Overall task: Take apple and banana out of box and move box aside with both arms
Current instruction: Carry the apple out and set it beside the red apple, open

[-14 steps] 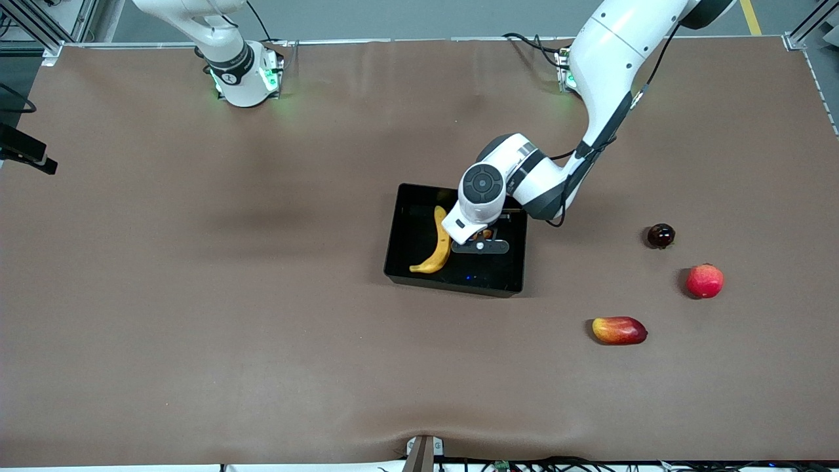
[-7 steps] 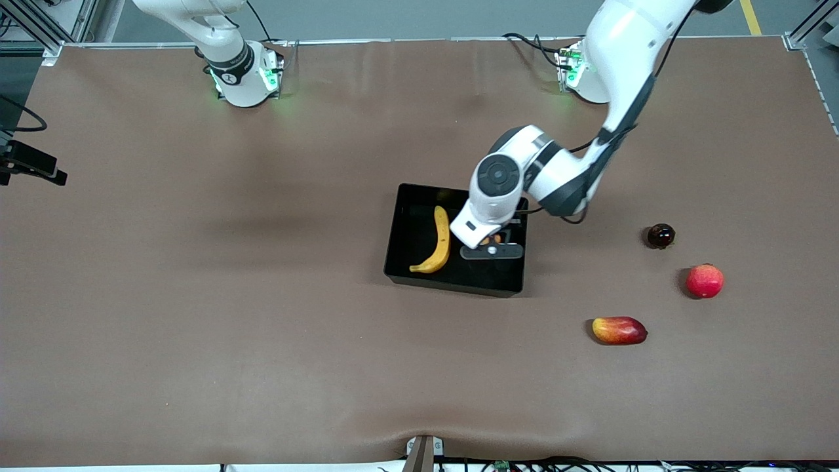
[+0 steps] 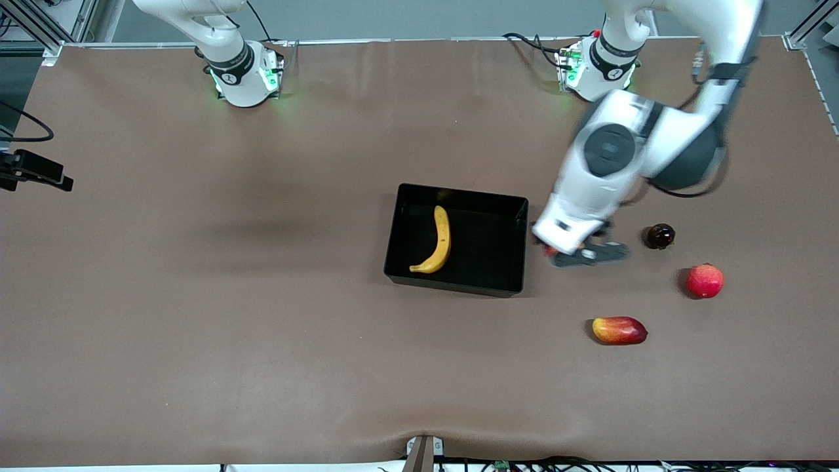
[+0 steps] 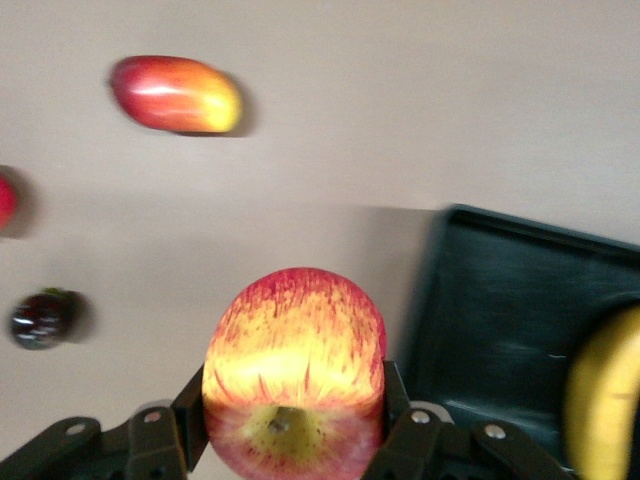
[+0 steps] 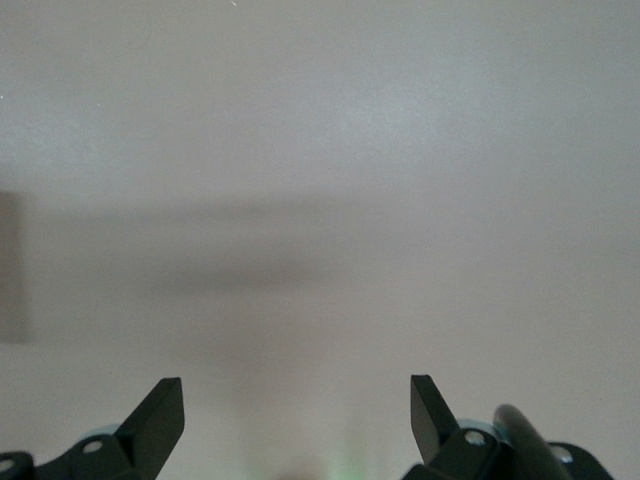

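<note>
Moved: left gripper (image 3: 580, 252) carried off the box (image 3: 518, 246), apple (image 4: 294, 372) clamped, now over bare surface (image 3: 262, 328).
Right gripper (image 5: 297, 410): parked, spread wide, nothing held.
Banana (image 3: 438, 240): in box.

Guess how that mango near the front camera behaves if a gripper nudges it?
The mango lies on its long side on the table, so it would probably slide or pivot, or roll sideways if hit broadside. Its skin looks smooth and glossy, so likely slippery. Rounded all over, it may squirt away from an off-centre push.
</note>
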